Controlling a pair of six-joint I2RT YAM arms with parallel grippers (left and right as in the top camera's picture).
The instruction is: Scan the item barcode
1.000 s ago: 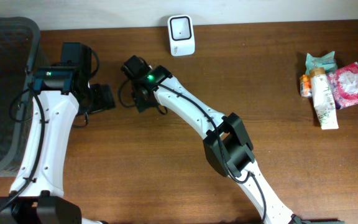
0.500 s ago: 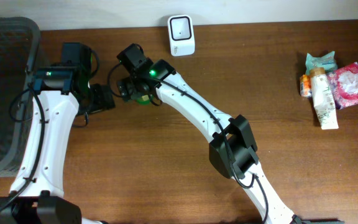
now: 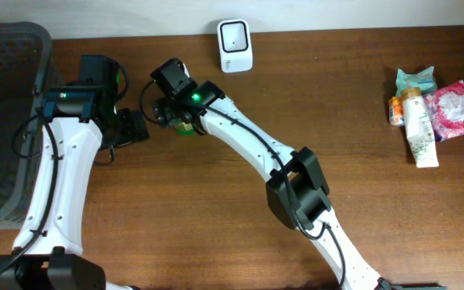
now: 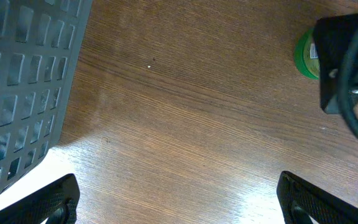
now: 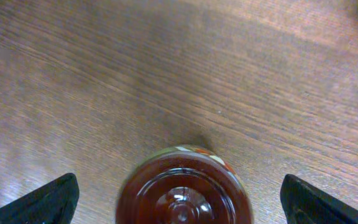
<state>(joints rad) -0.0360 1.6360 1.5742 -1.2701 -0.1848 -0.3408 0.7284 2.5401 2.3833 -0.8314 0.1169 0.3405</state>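
Left pincer: The left pincer (image 4: 179,202) hung released over bare wood, its two black fingertips (image 4: 42,202) spread wide with nothing between them, at about 9 o'clock on the brown table (image 3: 361,201).
Right pincer: The right pincer (image 5: 179,208) hung released straight above the jar, its fingertips (image 5: 48,199) standing well clear of the lid on both sides and gripping nothing.
Jar: The jar (image 5: 184,186) stood upright on the table at roughly 10 o'clock, just beneath the right pincer. It showed a glossy dark-brown lid from above and a green side with a scrap of white label in the left wrist view, half hidden there by the right arm's black housing.
Basket: A grey slatted basket (image 3: 6,121) sat at 9 o'clock on the table's left edge, close beside the left arm.
Goods: A small heap of goods (image 3: 425,109), including a white tube, a pink packet and a pale green packet, lay at 2 o'clock, well apart from both arms.
Scanner: A white scanner (image 3: 234,45) with a dark window stood at 12 o'clock against the far edge, near the jar but not touching it.
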